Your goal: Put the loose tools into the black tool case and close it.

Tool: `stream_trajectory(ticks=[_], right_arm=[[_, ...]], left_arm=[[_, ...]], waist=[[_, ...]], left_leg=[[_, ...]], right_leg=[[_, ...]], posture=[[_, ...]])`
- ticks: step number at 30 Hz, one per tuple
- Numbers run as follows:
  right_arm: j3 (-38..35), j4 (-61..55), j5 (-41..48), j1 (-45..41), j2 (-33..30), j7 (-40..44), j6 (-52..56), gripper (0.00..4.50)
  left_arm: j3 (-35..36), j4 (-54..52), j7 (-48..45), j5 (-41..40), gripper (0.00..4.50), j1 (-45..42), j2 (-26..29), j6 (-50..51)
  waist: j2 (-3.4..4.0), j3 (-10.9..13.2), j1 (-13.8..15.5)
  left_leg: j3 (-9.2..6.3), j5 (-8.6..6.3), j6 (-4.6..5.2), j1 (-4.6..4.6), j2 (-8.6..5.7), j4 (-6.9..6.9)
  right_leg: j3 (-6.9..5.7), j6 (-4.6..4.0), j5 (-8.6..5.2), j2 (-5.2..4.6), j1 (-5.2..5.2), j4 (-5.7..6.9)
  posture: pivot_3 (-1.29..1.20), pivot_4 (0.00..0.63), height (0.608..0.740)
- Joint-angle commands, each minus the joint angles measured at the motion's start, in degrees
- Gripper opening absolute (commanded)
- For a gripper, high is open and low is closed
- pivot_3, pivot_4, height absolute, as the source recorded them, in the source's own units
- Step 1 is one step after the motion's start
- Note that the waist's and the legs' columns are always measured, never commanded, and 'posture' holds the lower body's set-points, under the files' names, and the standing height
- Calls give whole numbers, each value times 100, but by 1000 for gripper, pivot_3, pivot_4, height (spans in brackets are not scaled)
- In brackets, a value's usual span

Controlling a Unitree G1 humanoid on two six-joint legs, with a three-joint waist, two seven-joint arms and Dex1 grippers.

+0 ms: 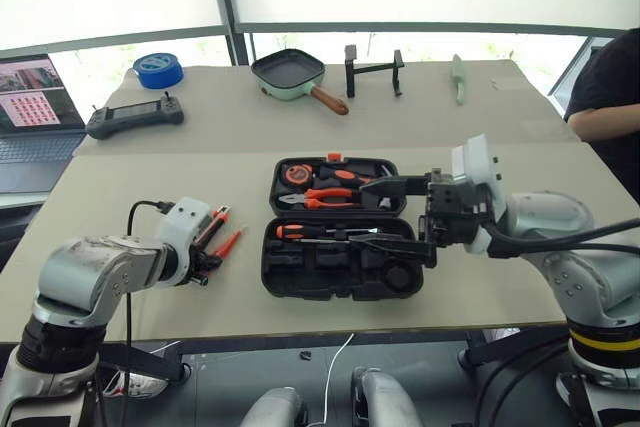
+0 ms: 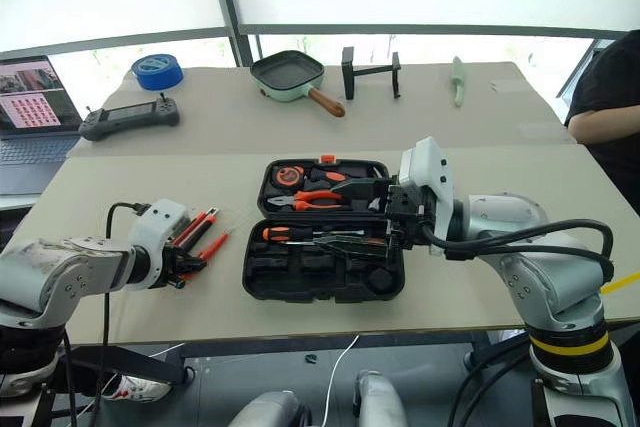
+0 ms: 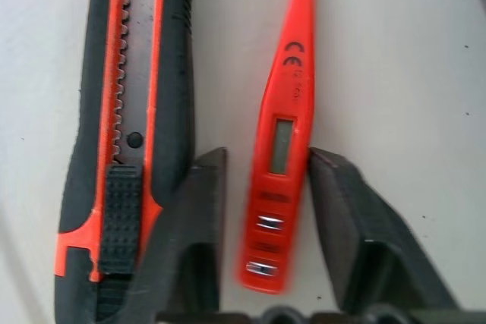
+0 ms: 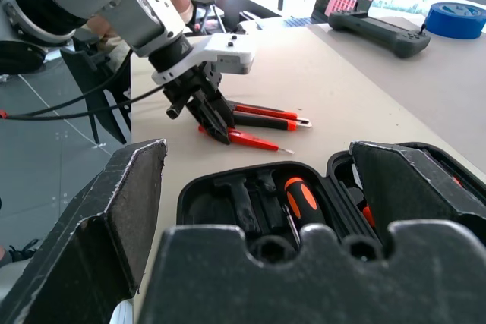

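Tester pen: the slim orange tester pen (image 3: 277, 149) lies flat on the table (image 1: 150, 187), left of the case and just right of the utility knife (image 3: 125, 134), near the table's near-left edge.
Left claw: the left gripper (image 3: 266, 210) is down over the pen, one black finger (image 3: 194, 218) on each side of the pen's butt end. The right-hand finger lies against the pen's edge; the other stands just off it, wedged between pen and knife. Fingers part-way together, not clearly pinching yet.
Utility knife: orange-black, parallel to the pen, touching the outside of the left claw's finger.
Tool case: the black tool case (image 1: 335, 272) sits open mid-table. The far half holds pliers (image 1: 335, 197) and an orange tape measure (image 1: 294, 175); the near half holds an orange-handled screwdriver (image 1: 310, 232).
Right claw: the right gripper (image 1: 395, 212) hovers over the case's right side, fingers spread wide, holding nothing.
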Motion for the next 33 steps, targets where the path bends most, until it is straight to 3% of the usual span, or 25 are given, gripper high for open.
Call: stream_trajectory(ticks=[1,5,7,13,17,21,25,33], right_arm=[[-319,-232,343,198,-366,192,206,4500],[-524,-326,439,613,-775,420,207,4500],[-571,-328,430,747,-857,403,153,4500],[-687,-499,467,981,-814,81,148,4500],[-804,-713,541,1141,-791,-170,196,4500],[-950,-846,676,1272,-789,-353,228,4500],[-1002,-880,757,1330,-794,-499,213,4500],[-925,-805,627,1345,-794,-580,72,4500]], left_arm=[[-68,8,-1064,-151,448,-350,547,-970],[-546,149,-3014,156,433,-861,1236,-3124],[-965,385,-3910,343,433,-1211,1310,-3951],[-2706,1379,-5322,1432,433,-2398,513,-5210],[-3474,2232,-5492,2189,433,-2910,-86,-5246],[-3676,2772,-5502,2609,433,-3156,-453,-5263],[-3810,2969,-5619,2962,433,-3197,-533,-5446],[-3862,2346,-6346,2917,433,-3070,-310,-4686]], waist=[[-6,3,0],[-27,11,-1],[-26,11,-6],[-28,10,-2],[-30,11,0],[-31,12,-14],[-32,12,0],[-32,12,-12]], left_leg=[[-4,1,1,-9,0,0],[-3,5,8,-58,0,15],[3,5,8,-58,0,15],[11,6,10,-56,3,21],[11,4,26,-67,8,30],[13,-5,45,-77,9,48],[10,-8,51,-86,9,61],[8,-10,55,-94,13,78]], right_leg=[[-5,0,0,0,-5,-3],[-14,-3,2,-1,-47,-3],[-16,-5,2,-3,-49,-4],[-10,-6,4,-9,-38,-6],[-10,-6,5,-5,-40,-5],[-9,-3,7,-3,-42,-5],[-11,1,9,-3,-45,-5],[-13,4,10,3,-46,-1]], posture=[[0,150,740],[0,150,740],[0,150,740],[0,150,740],[0,150,740],[0,150,740],[0,150,740],[0,150,740]])
